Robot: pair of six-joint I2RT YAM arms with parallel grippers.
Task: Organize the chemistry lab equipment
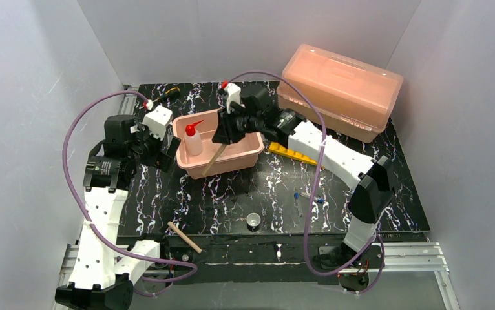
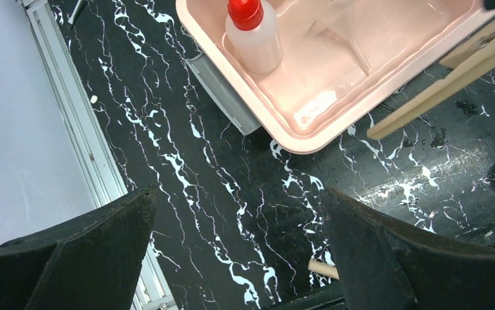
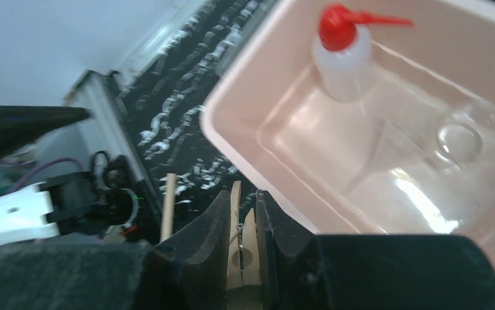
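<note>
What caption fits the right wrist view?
Right jaws pinch a clamp beside the tub; bottle and beaker inside.

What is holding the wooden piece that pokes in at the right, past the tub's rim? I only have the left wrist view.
Observer: The right gripper is shut on it. It is a wooden clamp, slanting down across the near rim of the pink tub.
Operator: Where are the tubes?
Observer: Two blue-capped tubes lie on the table, between the arm bases and nearer the right arm.
Operator: And the rack?
Observer: The yellow holed rack lies on the table beside the tub, partly hidden under the right arm.
</note>
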